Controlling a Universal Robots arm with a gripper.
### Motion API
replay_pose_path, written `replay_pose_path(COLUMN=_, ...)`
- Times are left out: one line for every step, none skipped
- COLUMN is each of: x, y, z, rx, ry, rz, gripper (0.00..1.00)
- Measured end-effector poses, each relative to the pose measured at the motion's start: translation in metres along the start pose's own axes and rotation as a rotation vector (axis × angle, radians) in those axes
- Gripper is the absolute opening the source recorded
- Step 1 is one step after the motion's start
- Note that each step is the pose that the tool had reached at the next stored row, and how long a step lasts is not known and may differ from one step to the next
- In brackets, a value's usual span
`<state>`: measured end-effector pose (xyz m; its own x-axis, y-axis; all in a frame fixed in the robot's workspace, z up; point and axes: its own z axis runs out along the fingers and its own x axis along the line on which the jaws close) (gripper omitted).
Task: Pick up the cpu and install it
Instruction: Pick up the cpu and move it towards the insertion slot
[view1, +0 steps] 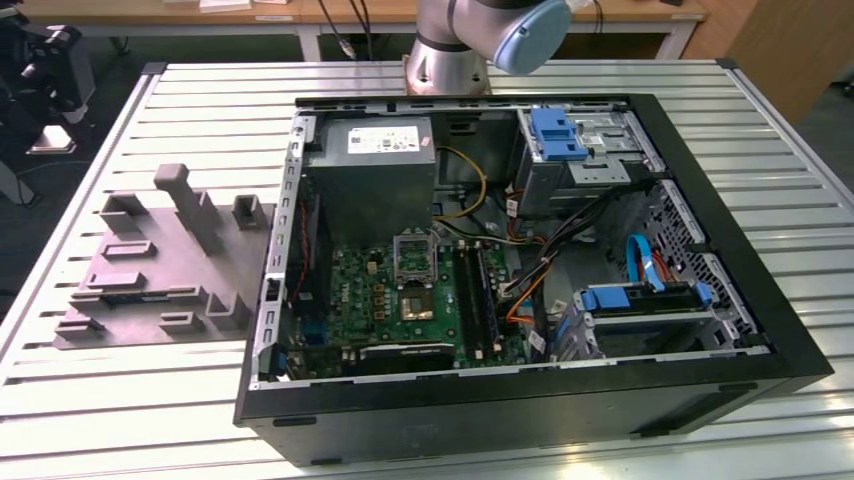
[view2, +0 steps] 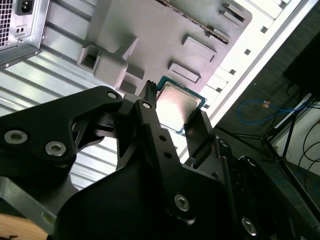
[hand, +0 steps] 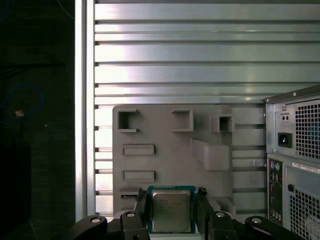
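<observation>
Cpu (hand: 171, 210): thin flat square chip with a pale silvery metal top and green rim, held in the air above the grey tray (hand: 165, 165) in both wrist views.
Gripper (hand: 171, 200): closed to the chip's width, the black fingers (hand: 202, 207) pinching two opposite edges.
Handling: probably light, stiff and smooth-topped. The underside is likely delicate (it is hidden here), so the side edges seem the right hold.
Tray surface: matte moulded plastic with upright blocks and shallow pockets.
Table (hand: 200, 50): bright ribbed metal slats.
Case (view1: 534, 410): open black box beside the tray.
</observation>
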<state>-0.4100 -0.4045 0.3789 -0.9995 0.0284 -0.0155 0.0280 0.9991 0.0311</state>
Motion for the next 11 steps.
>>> replay_pose_path(x=-0.0003, y=0.0000, z=0.0000, rx=0.0000, ry=0.0001, rz=0.000, gripper=0.47)
replay_pose_path(x=-0.0006, y=0.0000, z=0.0000, rx=0.0000, ry=0.0000, rz=0.000, gripper=0.47)
replay_pose_path(x=-0.0010, y=0.0000, z=0.0000, rx=0.0000, ry=0.0000, rz=0.000, gripper=0.47)
replay_pose_path(x=-0.0013, y=0.0000, z=0.0000, rx=0.0001, ry=0.0000, rz=0.000, gripper=0.47)
replay_pose_path(x=-0.0017, y=0.0000, z=0.0000, rx=0.0001, ry=-0.0001, rz=0.000, gripper=0.47)
replay_pose_path(x=-0.0020, y=0.0000, z=0.0000, rx=0.0001, ry=0.0000, rz=0.000, gripper=0.47)
replay_pose_path(x=-0.0023, y=0.0000, z=0.0000, rx=0.0000, ry=0.0000, rz=0.000, gripper=0.47)
replay_pose_path(x=-0.0026, y=0.0001, z=0.0000, rx=0.0000, ry=0.0000, rz=0.000, gripper=0.47)
replay_pose_path(x=-0.0029, y=0.0001, z=0.0000, rx=0.0000, ry=0.0001, rz=0.000, gripper=0.47)
replay_pose_path(x=-0.0031, y=0.0001, z=0.0001, rx=0.0000, ry=0.0000, rz=0.000, gripper=0.47)
replay_pose_path(x=-0.0034, y=0.0001, z=0.0001, rx=0.0000, ry=-0.0001, rz=0.000, gripper=0.47)
